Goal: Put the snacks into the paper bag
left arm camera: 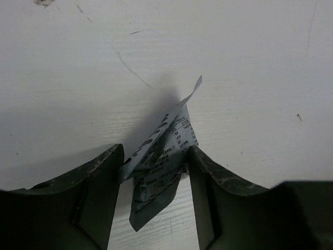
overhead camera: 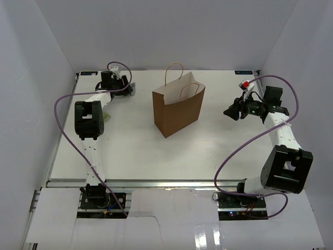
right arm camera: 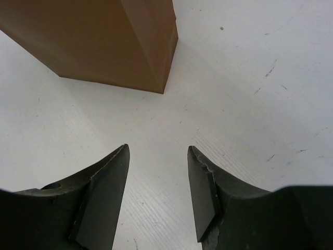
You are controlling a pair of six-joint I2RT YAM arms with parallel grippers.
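Your left gripper (left arm camera: 156,153) is closing around the pale blue packet (left arm camera: 169,133) at the table (left arm camera: 250,62), well apart from the paper bag (overhead camera: 178,110). That thin hold is risking a slip in transit. Your right gripper (right arm camera: 157,156) is hanging open.

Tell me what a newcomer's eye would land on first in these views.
The brown paper bag draws the eye first, standing upright and open in the middle of the white table. Next comes the crumpled pale packet between the fingers of the left gripper, at the table's far left. The right gripper is open and empty, to the right of the bag.
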